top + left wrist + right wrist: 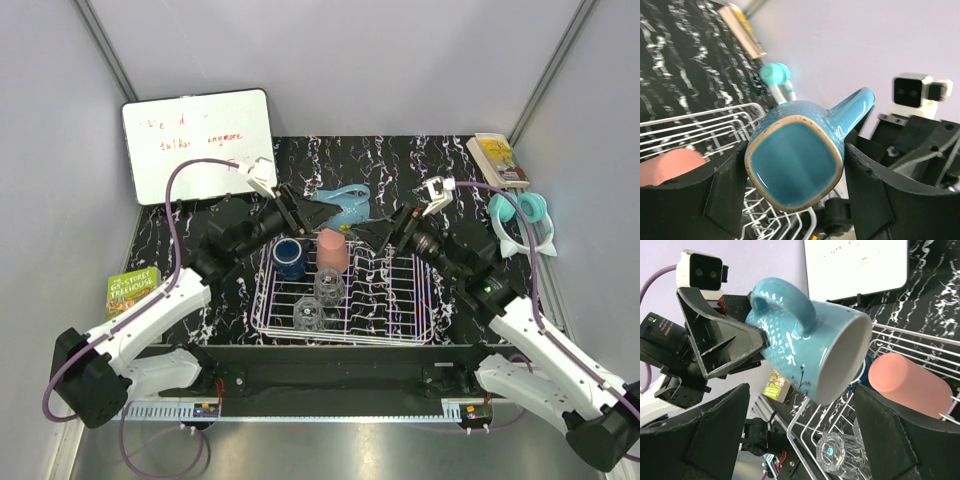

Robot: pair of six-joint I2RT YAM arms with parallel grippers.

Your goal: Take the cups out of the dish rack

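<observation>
over the far side of the dish rack (395, 300), toward the far edge of the tabletop (400, 165), the left gripper (312, 212) clamped the teal mug (342, 205) near its base; it looked glossy, rigid, breakable. the right gripper (385, 236) gaped empty, and the rim looked graspable.

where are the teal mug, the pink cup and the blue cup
teal mug (795, 170), left wrist view, on its underside
pink cup (332, 250), top view, middle of its body
blue cup (289, 256), top view, on its upper face

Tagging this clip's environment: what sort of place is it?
Probably a robot lab test cell, not a kitchen: plain grey walls box in a black marbled table, a whiteboard stands at the back, and the left gripper holds a mug near the dish rack.
</observation>
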